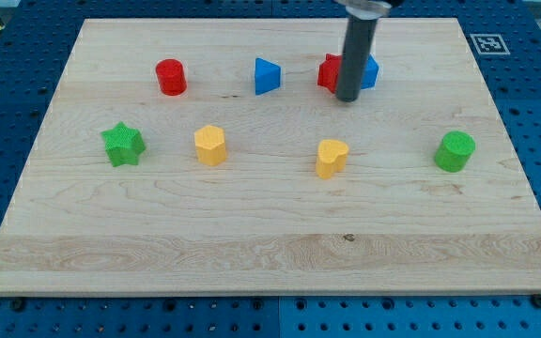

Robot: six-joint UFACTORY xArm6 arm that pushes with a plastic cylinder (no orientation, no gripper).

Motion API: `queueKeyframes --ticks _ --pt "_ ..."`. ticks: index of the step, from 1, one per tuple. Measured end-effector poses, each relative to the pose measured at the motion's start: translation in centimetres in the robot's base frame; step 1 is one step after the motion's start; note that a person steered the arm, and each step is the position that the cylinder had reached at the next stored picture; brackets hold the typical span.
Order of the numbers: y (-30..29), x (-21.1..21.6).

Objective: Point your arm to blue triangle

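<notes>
The blue triangle (267,76) lies on the wooden board (270,235) near the view's top, left of centre. My tip (348,98) is to its right, about two block widths away from it. The rod stands in front of a red block (329,72) and a second blue block (371,71), hiding parts of both; their shapes cannot be made out. My tip sits just below these two blocks.
A red cylinder (171,76) is at the view's top left. A green star (122,144) is at the left, a yellow block (210,145) beside it, a yellow heart (332,157) at centre, a green cylinder (455,151) at the right.
</notes>
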State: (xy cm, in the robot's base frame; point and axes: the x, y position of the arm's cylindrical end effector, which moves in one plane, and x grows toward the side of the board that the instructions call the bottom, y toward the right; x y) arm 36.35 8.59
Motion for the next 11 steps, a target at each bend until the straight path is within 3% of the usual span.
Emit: queueKeyframes --ticks 8,11 --pt "-2.5 0.1" --pt "-17.2 1.4"
